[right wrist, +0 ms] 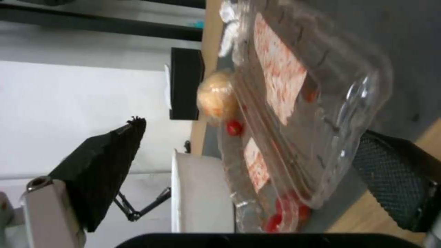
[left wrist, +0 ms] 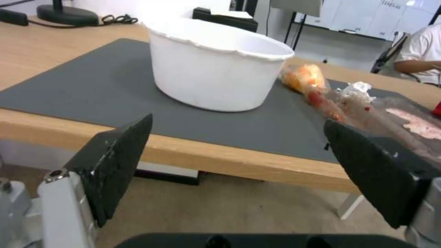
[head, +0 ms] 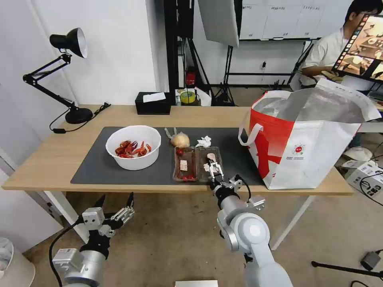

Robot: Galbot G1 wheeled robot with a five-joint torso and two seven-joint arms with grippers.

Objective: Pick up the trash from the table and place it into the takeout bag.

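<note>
1. The right gripper [head: 216,169] sits at centre frame in the head view, over the near end of the right tray [head: 209,158]. In the right wrist view its fingers [right wrist: 99,168] are spread wide, one on each side of that tray [right wrist: 303,96], with nothing pinched.
2. The left gripper [head: 116,201] hangs at lower left, below the table [head: 48,159] edge, its fingers [left wrist: 115,162] spread and empty.
3. The bowl [head: 133,146] of red shells stands left of centre on the mat [head: 95,163].
4. The left tray [head: 184,164] lies just beside the right one.
5. The knotted bag [head: 179,139] and the tissue [head: 204,141] lie just behind the trays.
6. The takeout bag [head: 307,139] stands open at right frame, on the table's right end.
7. A black box [head: 153,103] and a lamp [head: 66,71] stand at the back of the table.
</note>
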